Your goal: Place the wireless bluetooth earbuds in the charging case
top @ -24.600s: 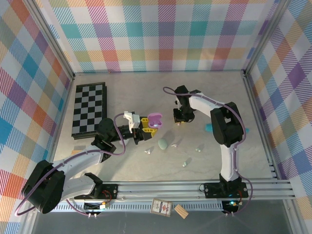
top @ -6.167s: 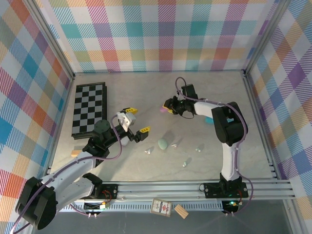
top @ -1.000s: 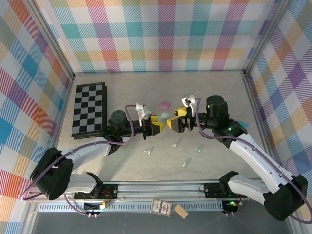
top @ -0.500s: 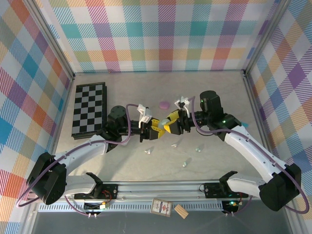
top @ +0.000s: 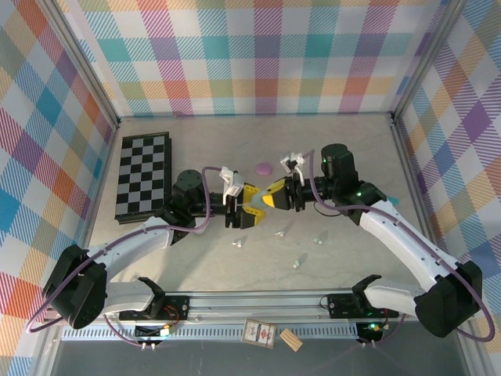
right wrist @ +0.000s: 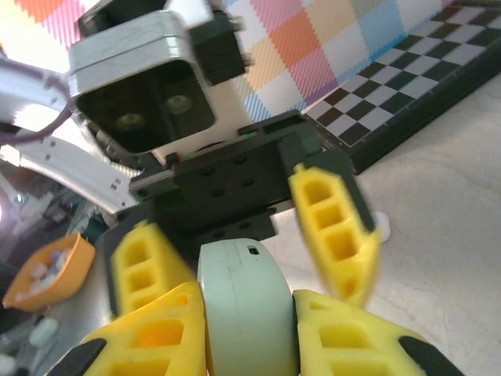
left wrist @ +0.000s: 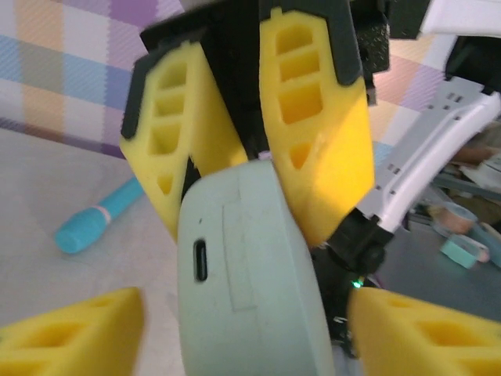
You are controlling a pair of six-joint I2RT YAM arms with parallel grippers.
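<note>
While the four earbuds (top: 280,232) lie scattered on the table (top: 352,157), tiny glossy whitish bits just nearside of where the arms meet, the mint charging case (left wrist: 250,274) hangs in the air above them, its lid closed as far as I can tell. The right gripper (right wrist: 250,337) is clenched on it, yellow fingers pressed against both broad faces. The left gripper (left wrist: 250,345) stands released, its fingers spread clear of the case on either side.

This looks like a hand-over. To do it well, the left should draw straight back without brushing the rounded edge, and the right should hold the case level, since so smooth a pebble shape could slip.

The case is matte, with a small charging port and a faint rectangular seam. The fingers are hollow-celled and look rubbery. Farther out lie a purple case (top: 264,168), a teal wand (left wrist: 98,219) and a chessboard (top: 142,174) on the pale mottled tabletop.
</note>
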